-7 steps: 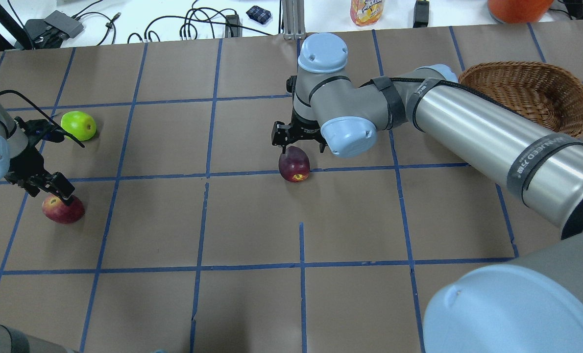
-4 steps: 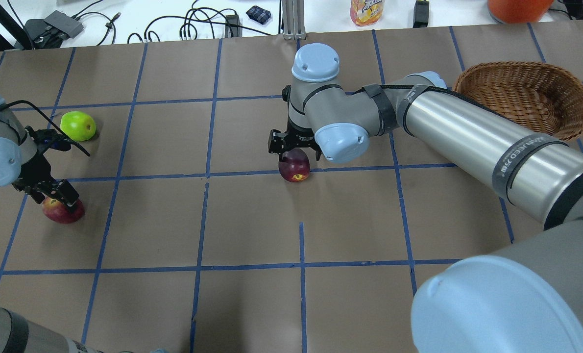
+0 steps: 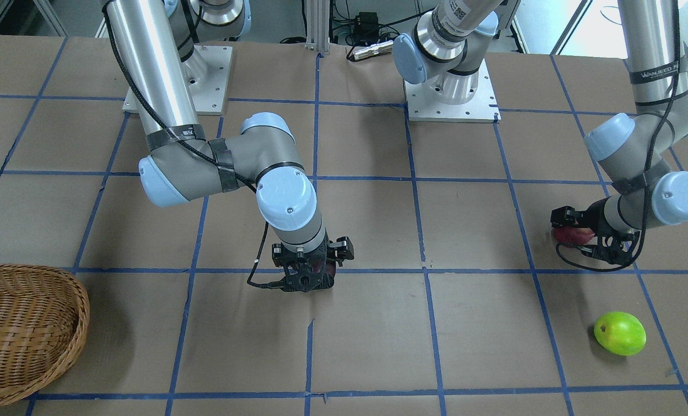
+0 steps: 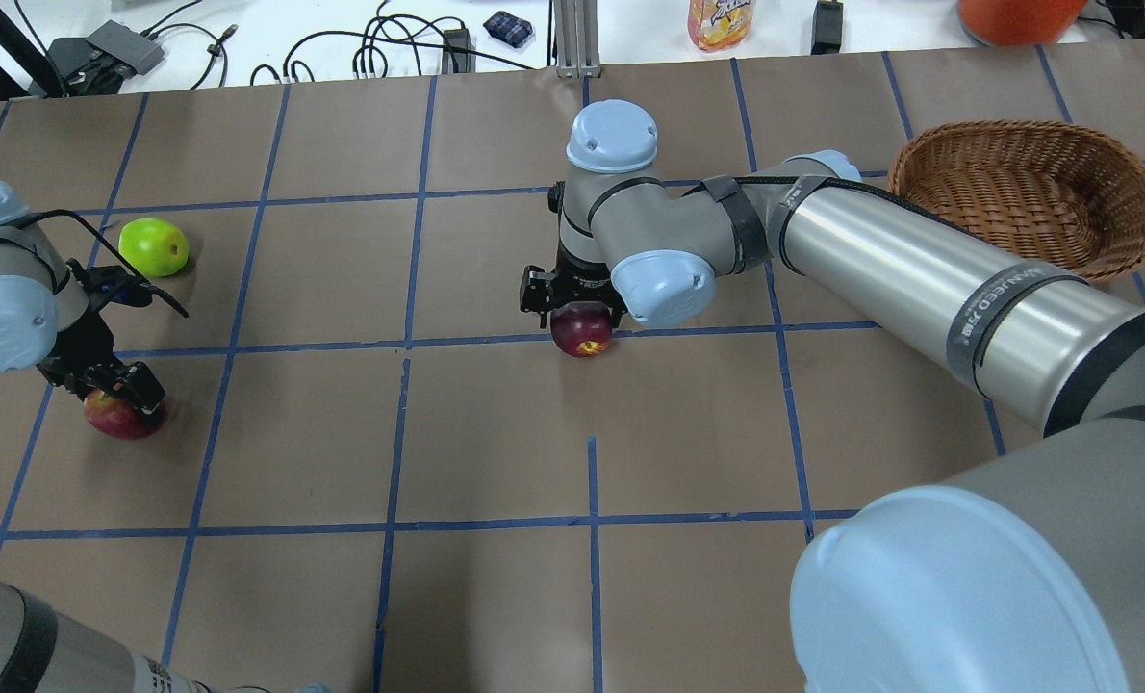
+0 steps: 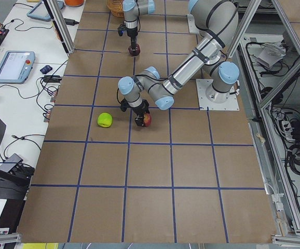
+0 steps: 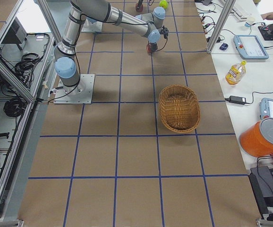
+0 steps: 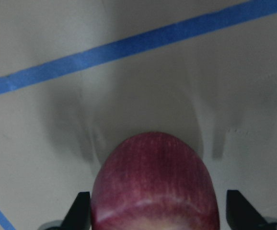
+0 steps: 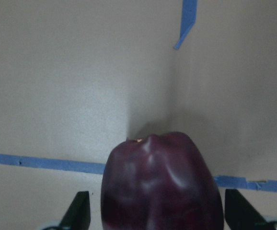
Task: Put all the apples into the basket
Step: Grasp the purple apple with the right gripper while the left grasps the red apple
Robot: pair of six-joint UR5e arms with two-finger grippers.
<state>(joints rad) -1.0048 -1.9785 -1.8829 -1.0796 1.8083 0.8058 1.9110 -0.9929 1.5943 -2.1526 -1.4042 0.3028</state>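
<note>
The red apple lies on the table at the left, and my left gripper is down over it. In the left wrist view the red apple sits between the open fingertips, with small gaps on both sides. The dark maroon apple lies mid-table under my right gripper. In the right wrist view the maroon apple sits between the open fingertips. The lime green apple lies free, beyond the left gripper. The wicker basket stands empty at the far right.
The brown table surface is marked with a blue tape grid. A juice bottle, an orange container and cables lie on the white bench beyond the far edge. My right forearm spans from the near right to mid-table, next to the basket.
Both grippers have come down over their apples, the left over the red one and the right over the maroon one. The apples have stayed in place.
</note>
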